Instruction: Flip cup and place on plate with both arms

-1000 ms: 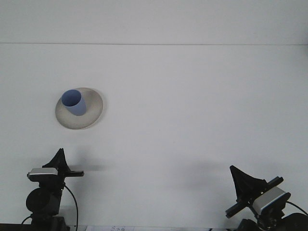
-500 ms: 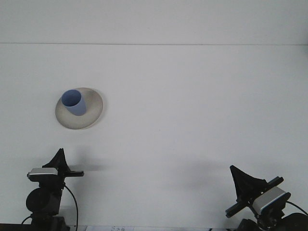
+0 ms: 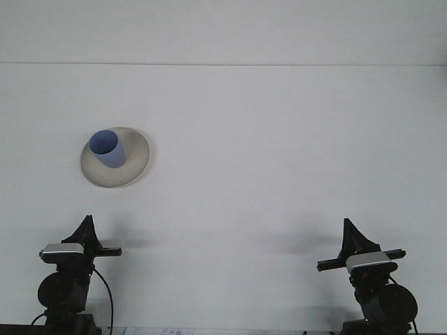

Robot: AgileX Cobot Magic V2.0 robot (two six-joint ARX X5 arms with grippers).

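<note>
**Both pincers low and clear of the cup on the plate**

While you look across the white table (image 3: 279, 139), your left pincer (image 3: 86, 225) sits at the near left edge, a black wedge tapering to one point above its grey wrist block. Its fingers seem to lie together, but from this angle you cannot tell for certain, and it holds nothing and touches nothing on the table. Your right pincer (image 3: 349, 227) stands at the near right edge in much the same pose, a black wedge pointing up over a grey block and a dark crossbar. Here too you cannot tell whether the fingers are together or apart, and nothing is in them. A soft shadow lies on the table beside each pincer, on its inner side.

Farther out, on the left half of the table, you will find the round, shallow, off-white plate (image 3: 133, 164), well apart from both arms and closer to your left one. The blue cylindrical cup (image 3: 109, 149) rests on the plate's far-left part, its open mouth turned up and toward the far left. The cup looks to lean rather than stand straight, though you cannot tell how much. The table's far edge meets a pale wall (image 3: 223, 31).
</note>
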